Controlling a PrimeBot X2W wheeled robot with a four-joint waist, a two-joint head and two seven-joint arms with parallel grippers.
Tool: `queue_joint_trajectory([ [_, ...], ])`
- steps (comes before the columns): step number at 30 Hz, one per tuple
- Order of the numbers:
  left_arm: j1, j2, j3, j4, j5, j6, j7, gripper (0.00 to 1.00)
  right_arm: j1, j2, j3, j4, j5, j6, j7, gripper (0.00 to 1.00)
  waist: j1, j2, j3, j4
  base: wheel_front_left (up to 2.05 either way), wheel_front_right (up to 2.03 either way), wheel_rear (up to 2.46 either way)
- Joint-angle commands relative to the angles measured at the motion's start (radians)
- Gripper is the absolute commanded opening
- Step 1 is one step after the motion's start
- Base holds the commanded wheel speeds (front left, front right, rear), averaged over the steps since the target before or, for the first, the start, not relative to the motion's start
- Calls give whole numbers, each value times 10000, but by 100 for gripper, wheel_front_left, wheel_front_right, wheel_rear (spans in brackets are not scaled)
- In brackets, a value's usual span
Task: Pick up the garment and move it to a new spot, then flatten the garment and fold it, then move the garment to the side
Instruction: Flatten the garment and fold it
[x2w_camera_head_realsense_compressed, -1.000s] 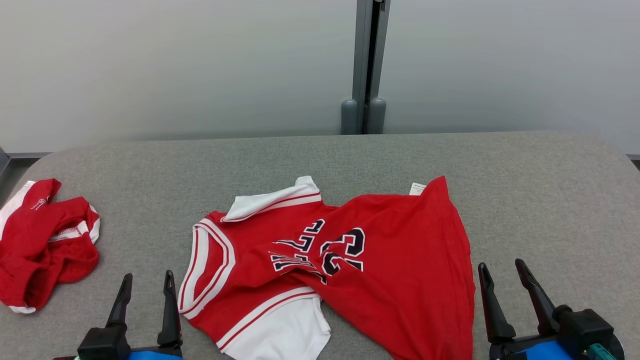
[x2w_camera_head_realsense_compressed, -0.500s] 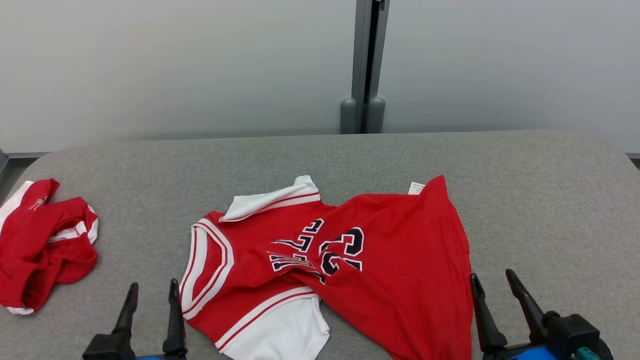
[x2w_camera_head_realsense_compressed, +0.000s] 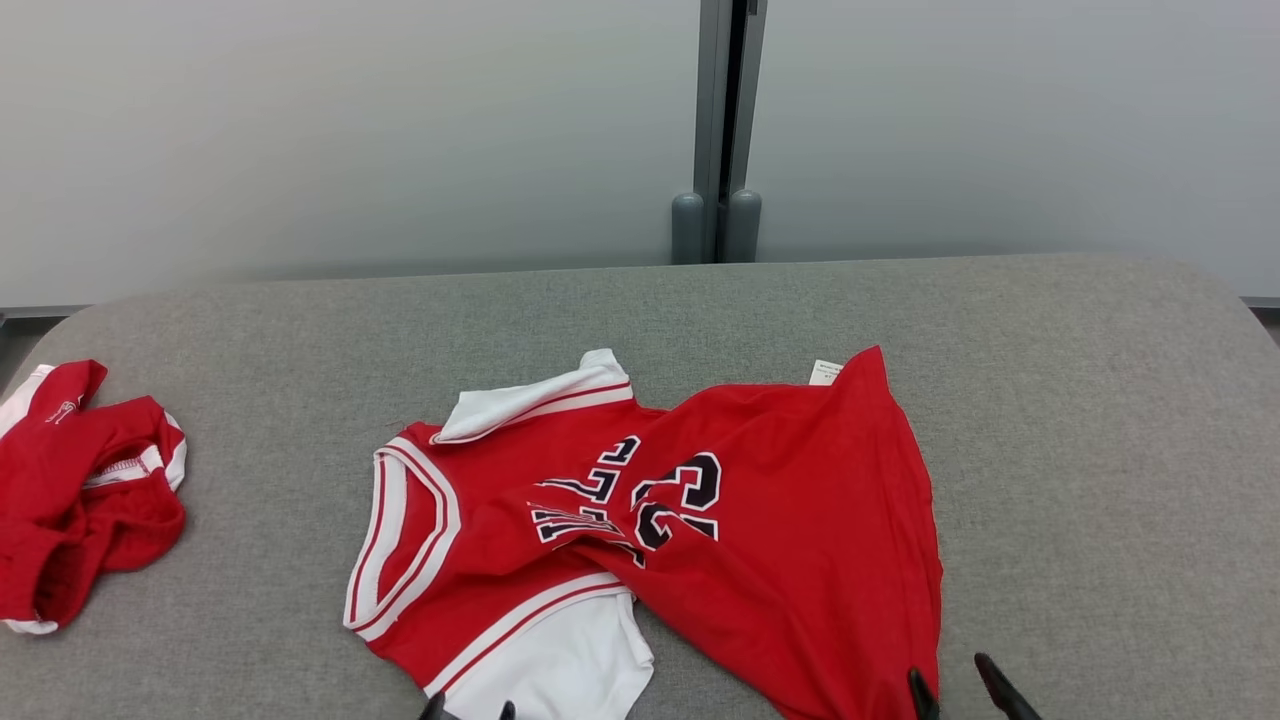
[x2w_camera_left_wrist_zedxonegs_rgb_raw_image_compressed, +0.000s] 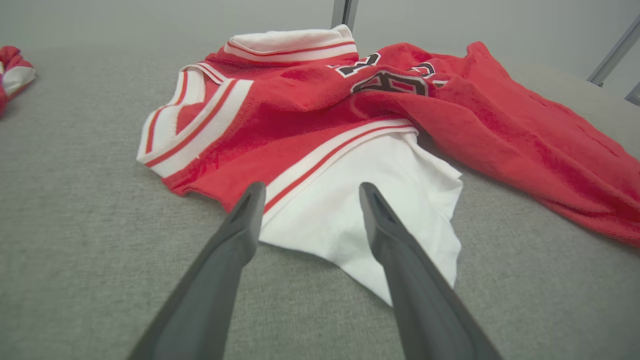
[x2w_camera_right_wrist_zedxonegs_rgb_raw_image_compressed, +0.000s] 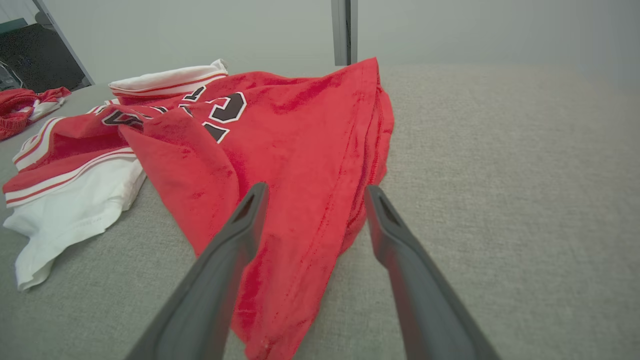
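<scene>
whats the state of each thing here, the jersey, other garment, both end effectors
red basketball jersey with white sleeves: unfolded, rumpled, lying on grey fabric table, not held
small red and white garment: crumpled in a heap, far left
left end effector: open, empty, aimed at white sleeve
right end effector: open, empty, aimed at red hem

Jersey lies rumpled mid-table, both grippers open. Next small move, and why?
Probably ease both grippers down and forward onto the jersey's near edge, ready to pinch. The left gripper is open and lined up on the white sleeve. The right gripper is open over the red hem. Neither holds cloth yet, and the jersey lies creased on the table, so it likely needs lifting first.
</scene>
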Motion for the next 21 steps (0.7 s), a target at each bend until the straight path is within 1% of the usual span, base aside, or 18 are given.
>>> queue_joint_trajectory([
  [1,124,167,-252,67,-101,-49,-41,100,274,-121,141,8,46,1,-24,100,0,0,12,-8,0,0,0],
  [4,248,376,-929,233,-356,-45,-41,100,581,-257,440,27,113,1,-25,100,0,0,80,-35,0,0,0],
  [7,293,517,-1241,407,-646,-46,-41,100,820,-336,578,72,169,1,-24,100,0,0,132,-61,0,0,0],
  [14,261,595,-1545,852,-1145,-47,-42,100,878,-552,1030,399,339,1,-25,100,0,0,161,-142,0,0,0],
  [21,-32,592,-1745,1335,-1384,-48,-41,100,574,-721,1415,1160,556,1,-25,100,0,0,83,-104,0,0,0],
])
